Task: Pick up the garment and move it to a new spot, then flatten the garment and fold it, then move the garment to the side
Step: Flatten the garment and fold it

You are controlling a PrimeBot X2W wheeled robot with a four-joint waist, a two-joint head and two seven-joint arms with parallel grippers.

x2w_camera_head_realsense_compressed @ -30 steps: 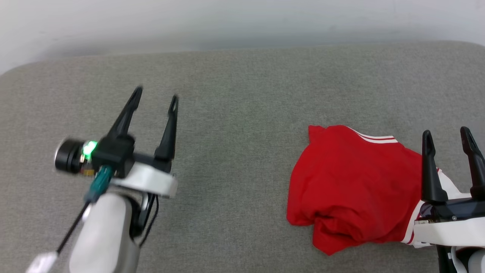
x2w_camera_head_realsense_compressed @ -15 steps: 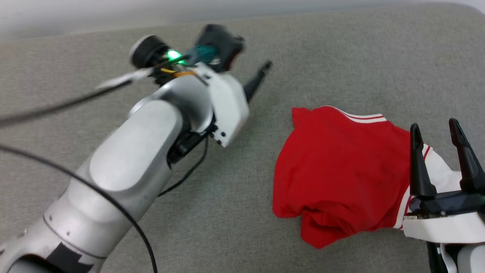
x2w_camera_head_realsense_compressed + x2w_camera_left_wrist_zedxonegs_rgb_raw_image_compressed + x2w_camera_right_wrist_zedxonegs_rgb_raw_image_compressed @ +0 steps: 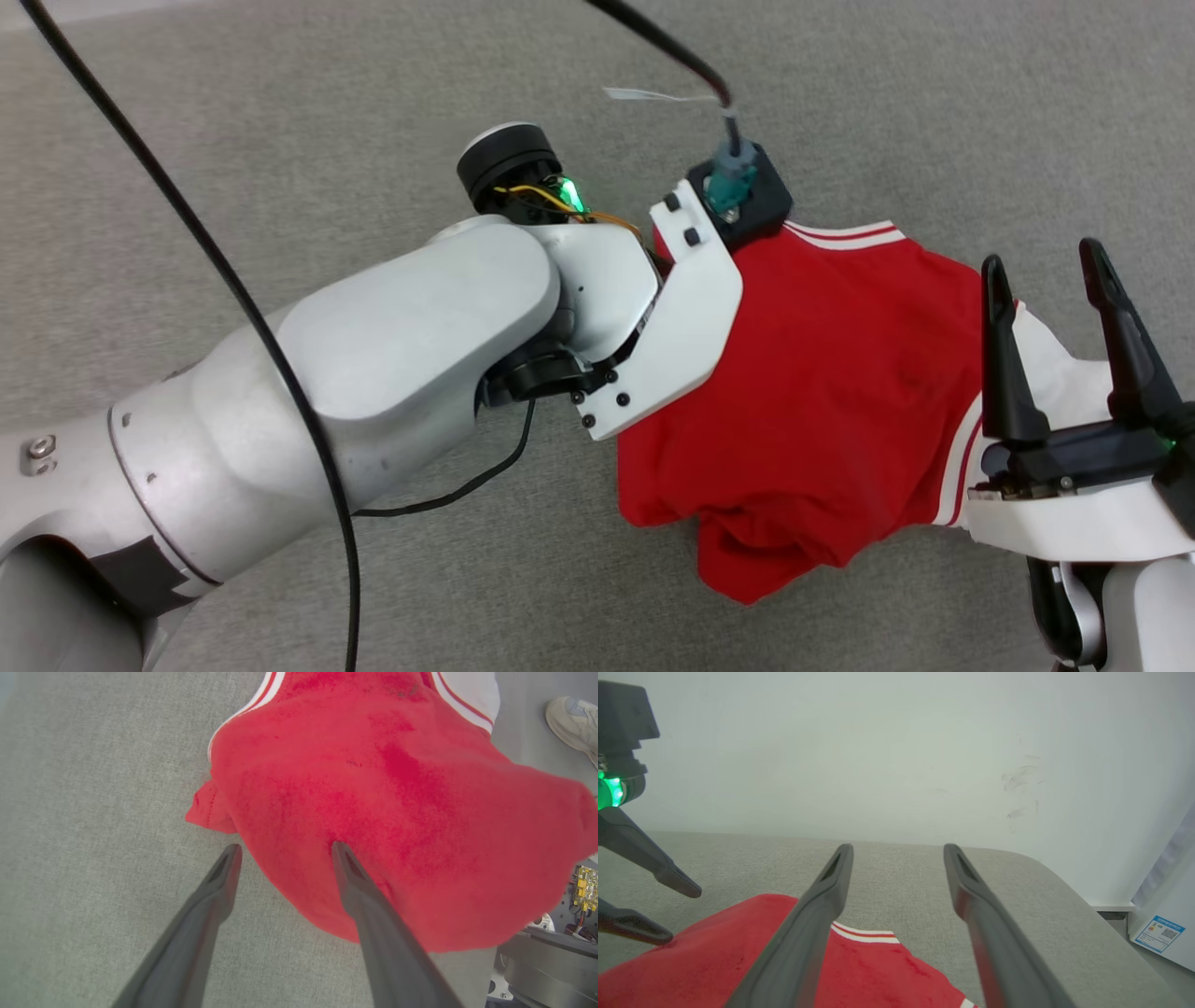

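Surface [image 3: 280, 112] of grey woven fabric is stretching across the whole work area. A pale wall [image 3: 878, 742] is rising behind its rounded far edge.

We are logging the left arm [image 3: 373, 373] next. It is a bulky silver-white limb, reaching in from the lower left and ending over the far-left part of the garment [image 3: 840, 373].

The garment is lying in a loose, rumpled heap on the right half of the surface. Its red body is facing up, a red-and-white striped seam is showing at the far edge, and a white sleeve [image 3: 1064, 373] is poking out on the right.

The left gripper [image 3: 285, 845] is standing wide open and gripping nothing. In the left wrist view, one finger [image 3: 373, 914] is lying over the red cloth with its tip hovering above it. The other finger [image 3: 201, 924] is sitting over bare grey fabric just beside the hem.

The right gripper [image 3: 1043, 257] is also spread wide and empty. It is hovering above the sleeve side of the garment with its fingers pointing toward the wall.

A black cable [image 3: 187, 233] is looping over the left arm. A pale shoe [image 3: 572, 723] is showing past the garment in the left wrist view. A green light [image 3: 569, 196] is glowing on the left wrist.
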